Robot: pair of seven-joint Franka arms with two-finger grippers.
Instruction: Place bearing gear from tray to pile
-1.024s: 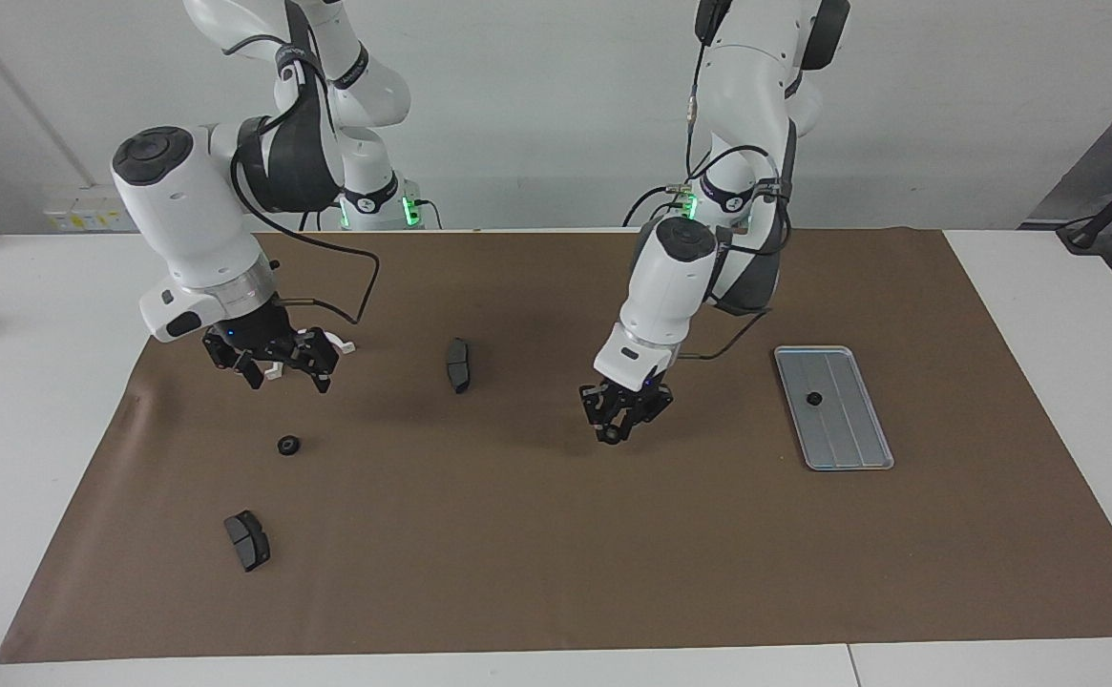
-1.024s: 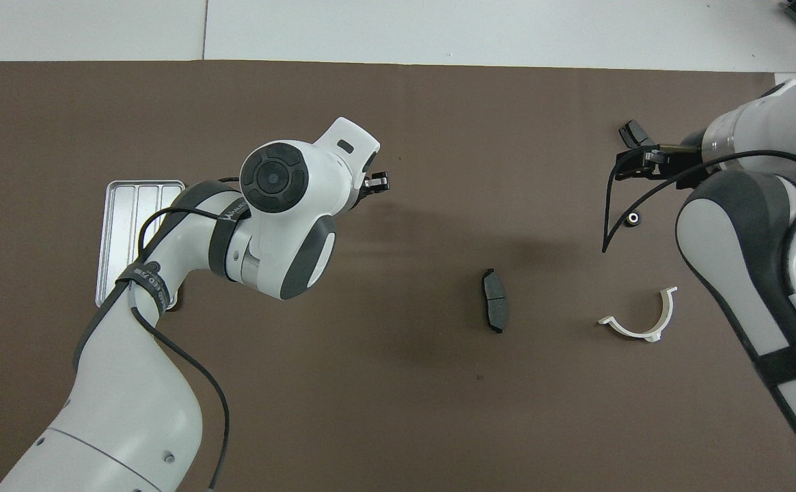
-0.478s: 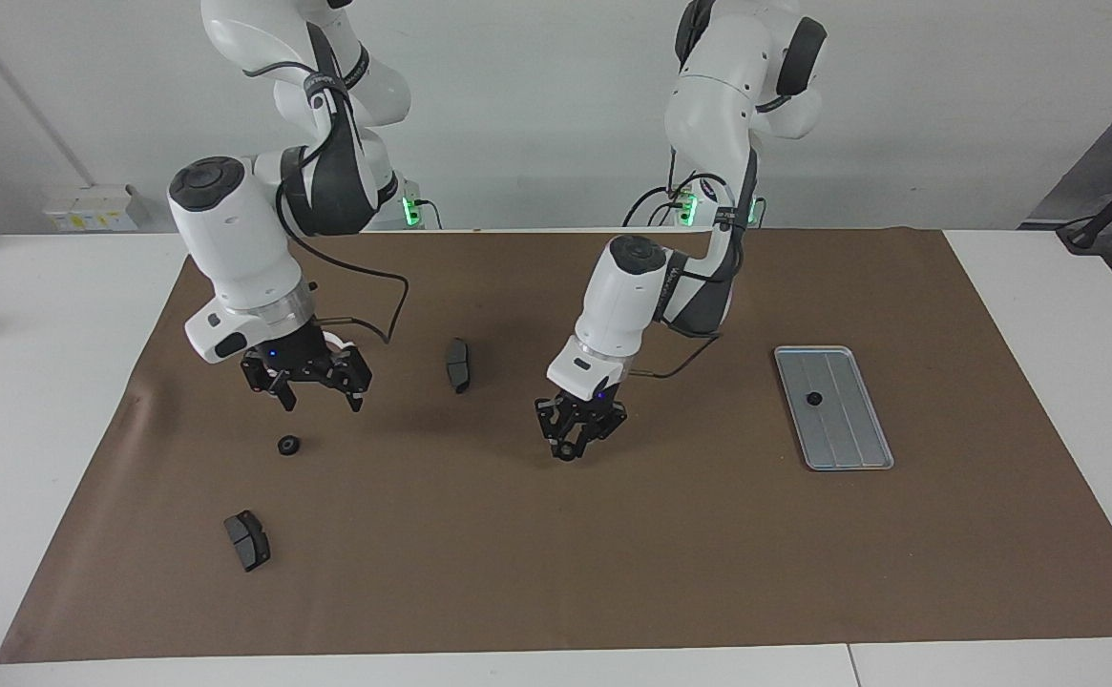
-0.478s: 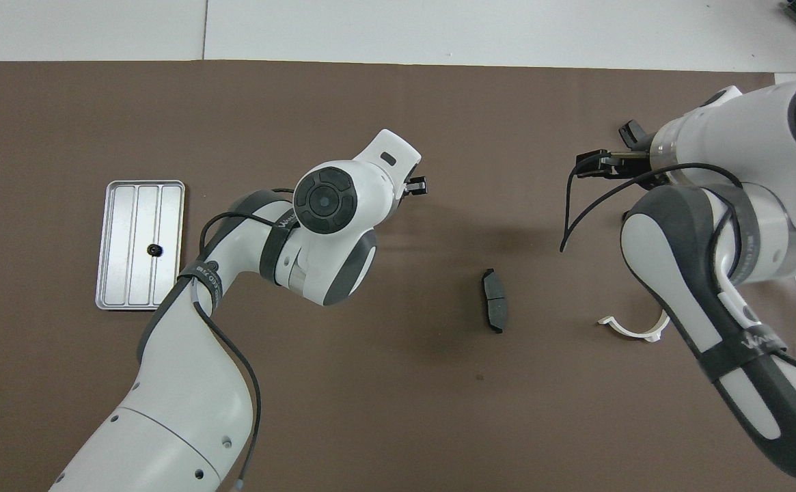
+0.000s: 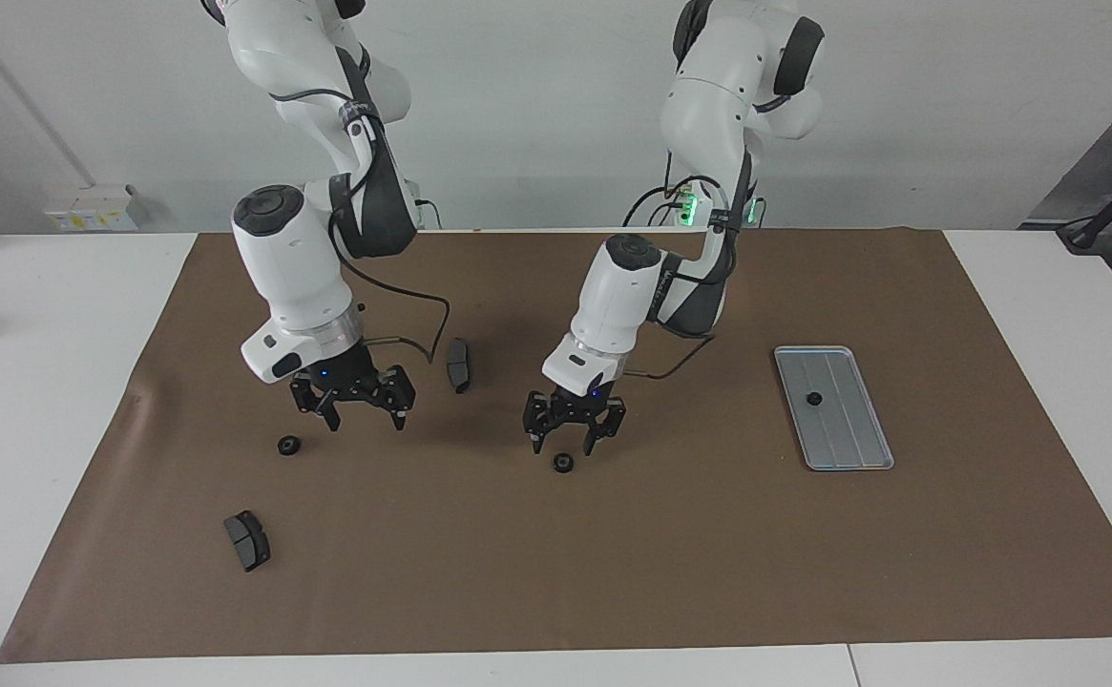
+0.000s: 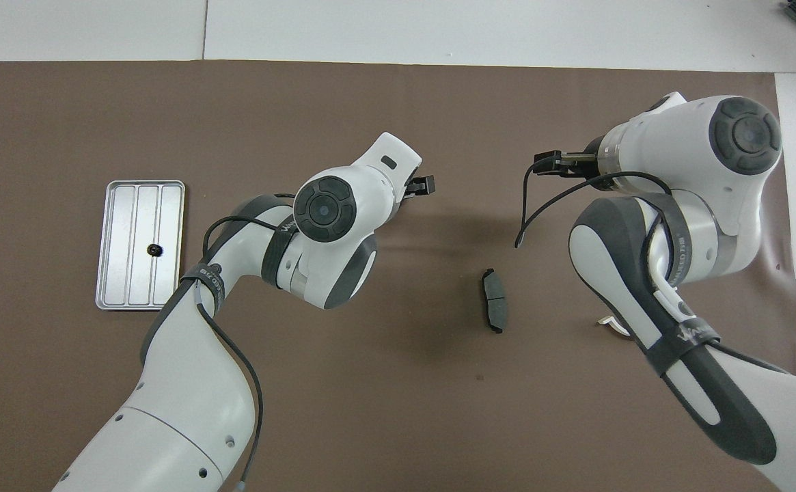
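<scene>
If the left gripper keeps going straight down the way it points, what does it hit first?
Most likely the small black gear lying on the brown mat just under the open left gripper; depth leaves slight doubt, it may land beside it.

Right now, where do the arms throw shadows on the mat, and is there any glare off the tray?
Facing view: soft dark patches lie on the mat under both arms; the tray looks evenly grey, no hot spot. Overhead view: a diffuse shadow spreads around the pad; the tray is bright but its grooves stay readable.
</scene>
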